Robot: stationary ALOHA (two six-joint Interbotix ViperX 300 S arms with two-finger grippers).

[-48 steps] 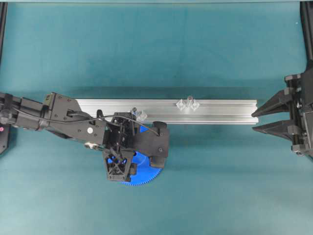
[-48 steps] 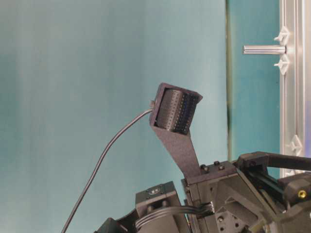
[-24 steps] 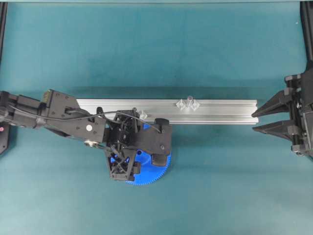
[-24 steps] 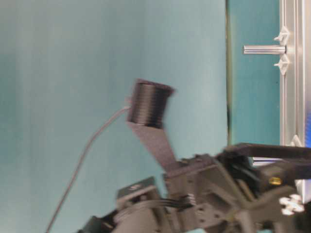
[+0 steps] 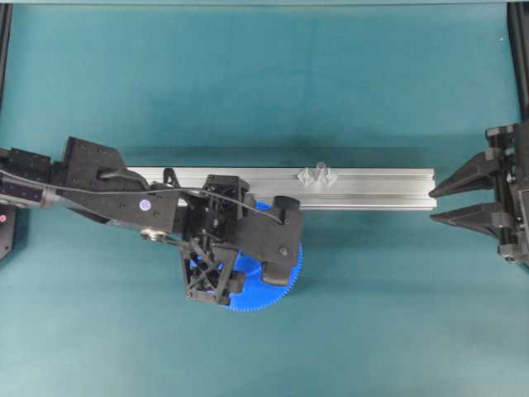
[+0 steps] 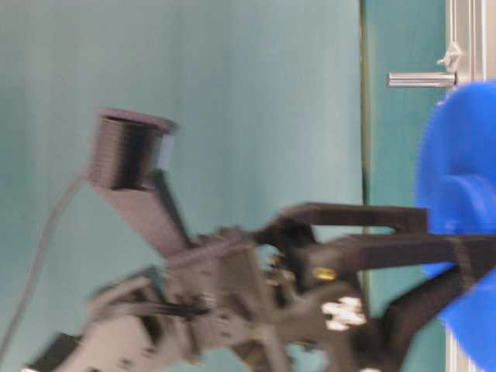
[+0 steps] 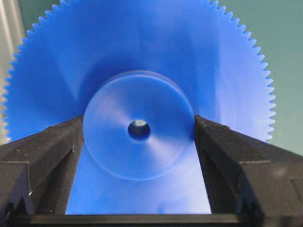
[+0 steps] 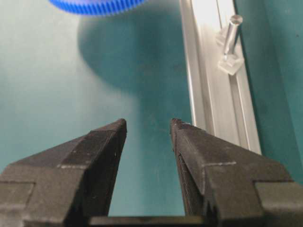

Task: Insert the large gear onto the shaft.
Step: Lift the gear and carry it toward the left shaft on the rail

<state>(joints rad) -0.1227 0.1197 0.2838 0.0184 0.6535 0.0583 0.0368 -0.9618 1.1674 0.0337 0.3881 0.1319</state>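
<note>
The large gear [image 7: 142,52] is a bright-blue toothed disc that fills the left wrist view. My left gripper [image 7: 138,130] is shut on its raised hub [image 7: 118,151], one black finger [image 7: 52,151] pressing each side. Overhead, the gear [image 5: 258,295] shows beneath the left gripper [image 5: 240,269], just in front of the rail. The table-level view shows the gear [image 6: 457,170] blurred at the right edge. The shaft [image 5: 319,171] stands on a clear base on the rail, right of the gear; it also shows as a shaft [image 8: 232,28] in the right wrist view. My right gripper [image 5: 431,204] is open and empty.
A long aluminium rail [image 5: 372,188] runs across the teal table [image 5: 264,83]. The left arm covers the rail's left part. Off the rail's right end hangs the right gripper [image 8: 147,125], above bare mat. Dark frame posts stand at the top corners.
The left arm has lifted the gear, and the gear has come into the table-level view. The right gripper has barely moved.
</note>
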